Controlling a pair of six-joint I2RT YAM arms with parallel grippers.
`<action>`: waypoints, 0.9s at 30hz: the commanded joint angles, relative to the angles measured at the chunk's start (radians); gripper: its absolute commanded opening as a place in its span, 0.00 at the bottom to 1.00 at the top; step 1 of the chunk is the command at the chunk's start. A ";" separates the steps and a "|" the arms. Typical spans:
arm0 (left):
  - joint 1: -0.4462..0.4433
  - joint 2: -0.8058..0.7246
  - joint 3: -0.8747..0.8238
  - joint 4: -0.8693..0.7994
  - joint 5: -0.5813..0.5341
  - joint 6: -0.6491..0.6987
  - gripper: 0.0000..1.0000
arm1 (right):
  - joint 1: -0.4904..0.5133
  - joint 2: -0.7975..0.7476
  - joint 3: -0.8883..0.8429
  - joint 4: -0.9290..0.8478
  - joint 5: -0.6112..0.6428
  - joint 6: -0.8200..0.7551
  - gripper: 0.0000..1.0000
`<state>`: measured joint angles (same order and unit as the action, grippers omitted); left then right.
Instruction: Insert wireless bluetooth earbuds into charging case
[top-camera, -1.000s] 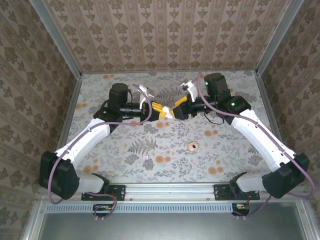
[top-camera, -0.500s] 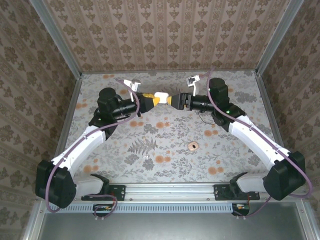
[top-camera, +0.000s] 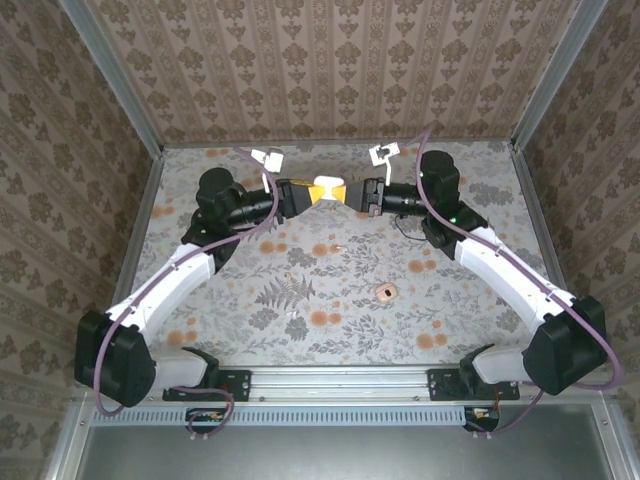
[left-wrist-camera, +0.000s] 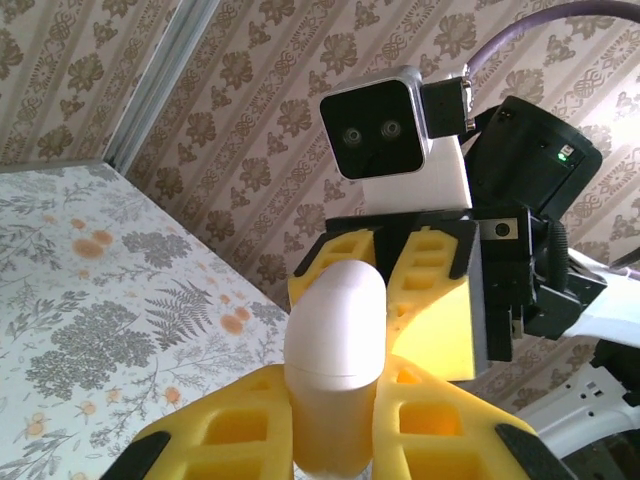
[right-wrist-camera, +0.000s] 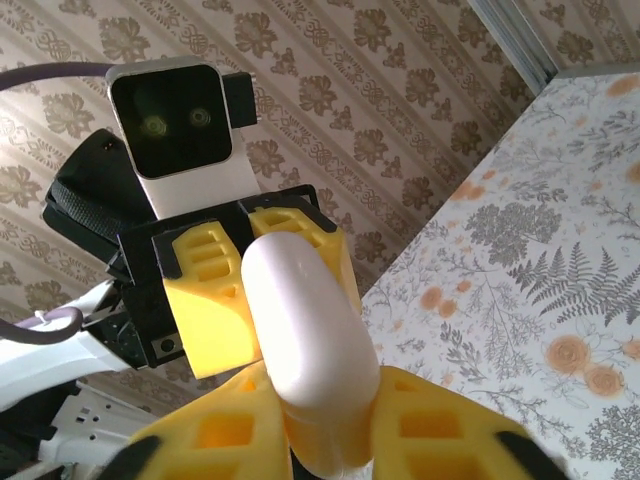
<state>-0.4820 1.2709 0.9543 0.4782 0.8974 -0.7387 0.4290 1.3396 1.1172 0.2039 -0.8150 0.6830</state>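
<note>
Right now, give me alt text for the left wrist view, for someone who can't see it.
A white case, gripped between the yellow fingers of the left hand, stands close to the lens. The right hand faces it, yellow fingers either side of the case's top, its camera above. Behind are a flowered table and patterned wall.

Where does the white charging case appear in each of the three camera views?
Top external: upper centre, charging case between left gripper and right gripper.
Left wrist: bottom centre, between yellow fingers.
Right wrist: bottom centre, between yellow fingers.
Shared landmark: the floral tabletop.
</note>
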 joint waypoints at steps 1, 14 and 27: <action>-0.015 0.017 0.033 0.040 0.066 -0.021 0.09 | 0.011 0.010 0.035 0.067 -0.081 0.021 0.08; -0.012 0.015 0.000 0.117 0.154 0.039 0.50 | 0.007 0.009 0.049 0.060 -0.170 -0.039 0.00; 0.020 -0.010 -0.059 0.130 0.145 0.056 0.53 | -0.016 -0.053 0.014 -0.011 -0.104 -0.103 0.00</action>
<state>-0.4698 1.2812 0.9054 0.5774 1.0264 -0.7128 0.4194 1.3273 1.1358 0.1864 -0.9272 0.6052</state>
